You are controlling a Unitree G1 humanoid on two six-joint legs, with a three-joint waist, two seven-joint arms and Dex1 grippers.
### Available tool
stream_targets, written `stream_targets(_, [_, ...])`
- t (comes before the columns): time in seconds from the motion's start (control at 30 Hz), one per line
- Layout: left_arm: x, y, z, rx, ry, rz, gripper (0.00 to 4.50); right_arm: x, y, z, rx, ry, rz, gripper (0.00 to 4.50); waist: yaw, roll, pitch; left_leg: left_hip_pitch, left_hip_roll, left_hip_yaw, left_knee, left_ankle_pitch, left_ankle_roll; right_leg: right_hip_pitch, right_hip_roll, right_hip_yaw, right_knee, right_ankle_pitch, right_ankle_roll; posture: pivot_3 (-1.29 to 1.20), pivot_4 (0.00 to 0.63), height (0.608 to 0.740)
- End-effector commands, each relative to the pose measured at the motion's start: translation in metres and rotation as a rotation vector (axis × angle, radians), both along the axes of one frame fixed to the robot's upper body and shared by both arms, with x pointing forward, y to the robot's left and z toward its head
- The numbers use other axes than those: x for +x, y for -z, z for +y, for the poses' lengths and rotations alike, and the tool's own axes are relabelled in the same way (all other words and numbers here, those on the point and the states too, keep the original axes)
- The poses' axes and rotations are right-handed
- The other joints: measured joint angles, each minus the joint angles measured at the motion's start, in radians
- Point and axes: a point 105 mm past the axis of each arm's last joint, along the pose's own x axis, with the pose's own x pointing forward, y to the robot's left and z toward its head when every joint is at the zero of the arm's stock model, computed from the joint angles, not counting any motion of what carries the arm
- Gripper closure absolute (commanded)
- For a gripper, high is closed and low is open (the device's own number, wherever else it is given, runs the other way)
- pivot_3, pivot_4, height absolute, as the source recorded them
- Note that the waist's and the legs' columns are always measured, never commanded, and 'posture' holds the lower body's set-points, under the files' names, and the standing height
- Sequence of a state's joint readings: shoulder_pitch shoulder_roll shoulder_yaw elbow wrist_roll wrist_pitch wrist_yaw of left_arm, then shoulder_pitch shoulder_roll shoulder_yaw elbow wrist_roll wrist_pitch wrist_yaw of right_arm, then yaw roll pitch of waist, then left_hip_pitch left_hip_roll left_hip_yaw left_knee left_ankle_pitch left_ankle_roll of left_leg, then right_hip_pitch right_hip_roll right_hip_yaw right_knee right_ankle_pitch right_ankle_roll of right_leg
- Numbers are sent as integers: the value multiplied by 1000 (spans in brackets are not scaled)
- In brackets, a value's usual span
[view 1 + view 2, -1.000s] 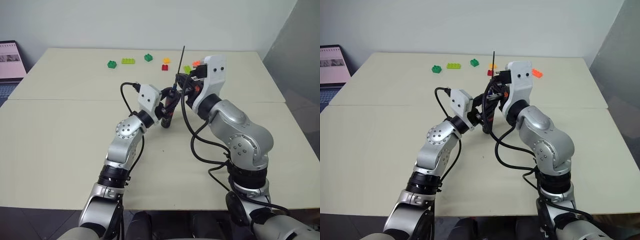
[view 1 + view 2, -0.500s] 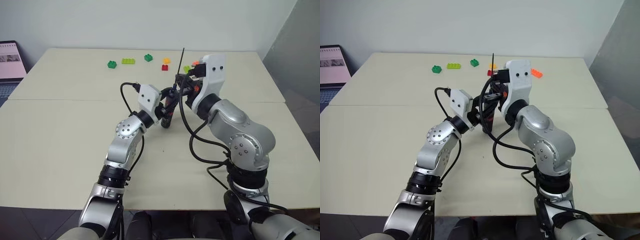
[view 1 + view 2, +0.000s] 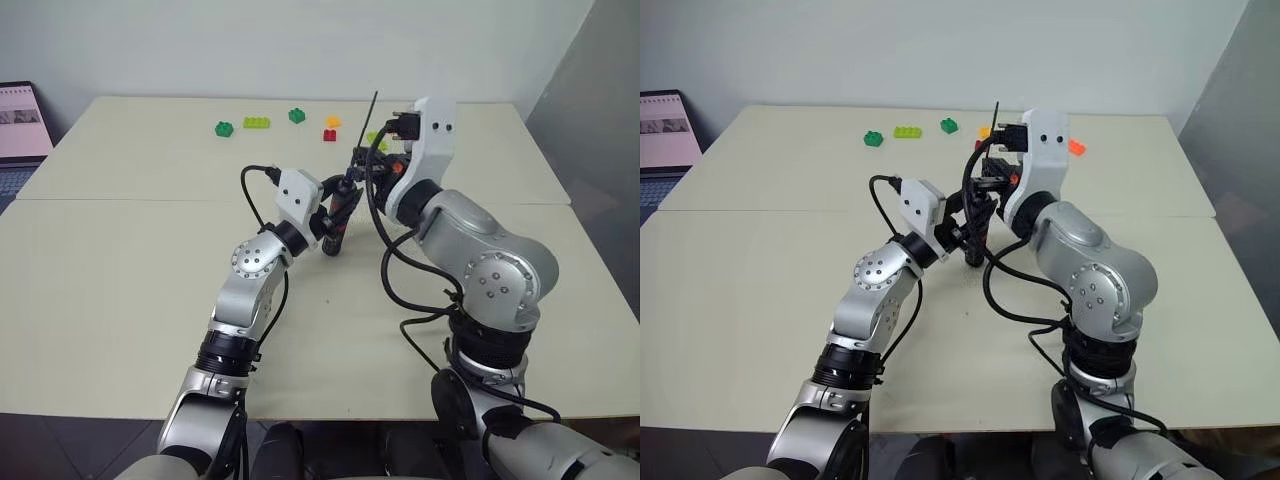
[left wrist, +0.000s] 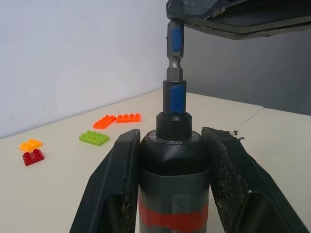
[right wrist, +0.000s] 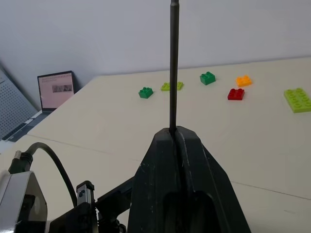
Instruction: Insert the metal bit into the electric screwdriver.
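My left gripper (image 3: 334, 212) is shut on the electric screwdriver (image 4: 174, 162), a black barrel with a red band, held above the table with its tip pointing up and away. Both fingers (image 4: 119, 170) clamp its sides. My right gripper (image 5: 175, 132) is shut on the metal bit (image 5: 173, 63), whose thin rod sticks up past the fingertips (image 3: 373, 108). The bit's thicker end, with a blue band (image 4: 175, 41), stands straight over the screwdriver's tip socket and meets it. In the head views the two grippers are close together over the table's middle, the right one (image 3: 362, 160) just above and behind the left.
Loose toy bricks lie at the back of the beige table (image 3: 120, 260): green (image 3: 224, 128), lime (image 3: 256, 122), green (image 3: 297, 115), red (image 3: 329, 134), orange (image 3: 333, 121). A screen (image 3: 22, 120) stands off the table's left edge. Cables loop around both wrists.
My right wrist has rolled and tipped, so its white housing now faces more sideways and the bit's free end leans slightly right. The left arm and screwdriver have not moved.
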State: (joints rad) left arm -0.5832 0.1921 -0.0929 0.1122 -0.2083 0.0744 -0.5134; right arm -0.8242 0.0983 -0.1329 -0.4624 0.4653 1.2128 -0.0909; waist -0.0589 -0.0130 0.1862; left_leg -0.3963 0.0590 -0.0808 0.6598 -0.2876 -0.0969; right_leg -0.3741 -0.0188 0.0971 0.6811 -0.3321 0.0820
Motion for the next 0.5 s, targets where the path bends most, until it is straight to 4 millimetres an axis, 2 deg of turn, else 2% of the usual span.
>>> stream_targets(0.03, [0,-6,5,-2,-29,-36,2864,-2,1,1,-19,-9,16,4500,0,0,0,0,0,0,0,0,0,0,0,0,0,0,0,0,150,740])
stream_targets(0.2, [0,-6,5,-2,-29,-36,2864,-6,3,4,-58,-35,-4,4500,0,0,0,0,0,0,0,0,0,0,0,0,0,0,0,0,150,740])
stream_targets(0.5, [0,-6,5,1,-27,-36,2864,-3,4,-3,-162,-114,-61,4500,0,0,0,0,0,0,0,0,0,0,0,0,0,0,0,0,150,740])
